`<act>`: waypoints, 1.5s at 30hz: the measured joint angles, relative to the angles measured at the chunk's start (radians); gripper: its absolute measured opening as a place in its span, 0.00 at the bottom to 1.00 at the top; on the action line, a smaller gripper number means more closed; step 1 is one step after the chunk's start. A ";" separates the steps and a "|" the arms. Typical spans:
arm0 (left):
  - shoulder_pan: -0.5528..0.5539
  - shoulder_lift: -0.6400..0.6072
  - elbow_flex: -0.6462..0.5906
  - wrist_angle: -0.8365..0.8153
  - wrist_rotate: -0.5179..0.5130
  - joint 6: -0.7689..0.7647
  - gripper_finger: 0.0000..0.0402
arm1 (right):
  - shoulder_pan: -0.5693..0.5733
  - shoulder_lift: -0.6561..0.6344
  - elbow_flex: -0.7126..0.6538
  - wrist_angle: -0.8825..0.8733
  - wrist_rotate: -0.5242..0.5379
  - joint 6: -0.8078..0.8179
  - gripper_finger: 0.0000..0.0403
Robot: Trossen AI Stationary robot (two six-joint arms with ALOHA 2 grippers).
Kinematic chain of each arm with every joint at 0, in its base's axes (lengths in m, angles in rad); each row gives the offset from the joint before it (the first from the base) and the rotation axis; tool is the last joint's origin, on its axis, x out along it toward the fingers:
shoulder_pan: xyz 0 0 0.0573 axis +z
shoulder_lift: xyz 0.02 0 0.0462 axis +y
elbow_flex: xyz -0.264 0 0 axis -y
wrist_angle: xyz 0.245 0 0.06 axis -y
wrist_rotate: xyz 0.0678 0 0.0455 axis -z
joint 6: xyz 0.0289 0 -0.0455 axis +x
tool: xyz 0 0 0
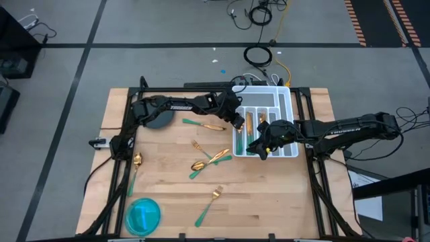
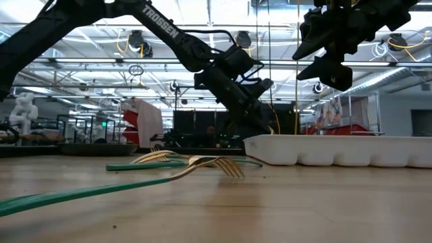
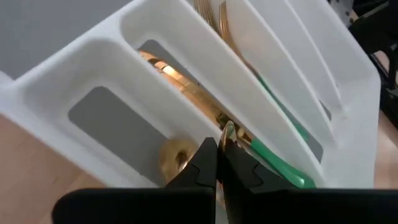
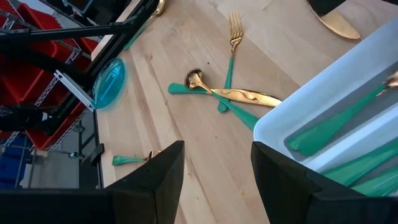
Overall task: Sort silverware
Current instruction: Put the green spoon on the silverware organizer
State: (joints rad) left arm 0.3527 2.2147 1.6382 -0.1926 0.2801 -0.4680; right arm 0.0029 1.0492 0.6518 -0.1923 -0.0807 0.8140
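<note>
Your left gripper, fingers pressed together, sits in the white tray at three o'clock; right gripper hangs spread. Placing looks almost done; next, fetch loose silverware at table centre.

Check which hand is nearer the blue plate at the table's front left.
Right, narrowly. The left hand sits at the white tray's left edge; the right hand hangs over the tray's near end, farther right. Both are well away from the blue plate.
</note>
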 joint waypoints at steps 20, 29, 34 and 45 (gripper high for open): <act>-0.020 0.019 0.000 -0.025 -0.024 -0.024 0.02 | 0.000 0.000 0.000 0.001 0.000 0.005 0.44; -0.020 0.019 0.000 -0.029 -0.032 -0.032 0.05 | 0.000 0.000 0.000 0.001 0.000 0.004 0.44; -0.020 0.020 0.000 -0.020 -0.037 -0.046 0.05 | 0.000 0.000 0.000 0.001 0.000 -0.007 0.44; -0.018 0.021 0.000 -0.030 0.006 -0.040 0.09 | 0.000 0.000 0.000 0.001 0.000 -0.015 0.44</act>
State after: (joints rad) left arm 0.3344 2.2353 1.6379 -0.2230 0.2859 -0.5079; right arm 0.0025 1.0492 0.6518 -0.1917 -0.0803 0.7991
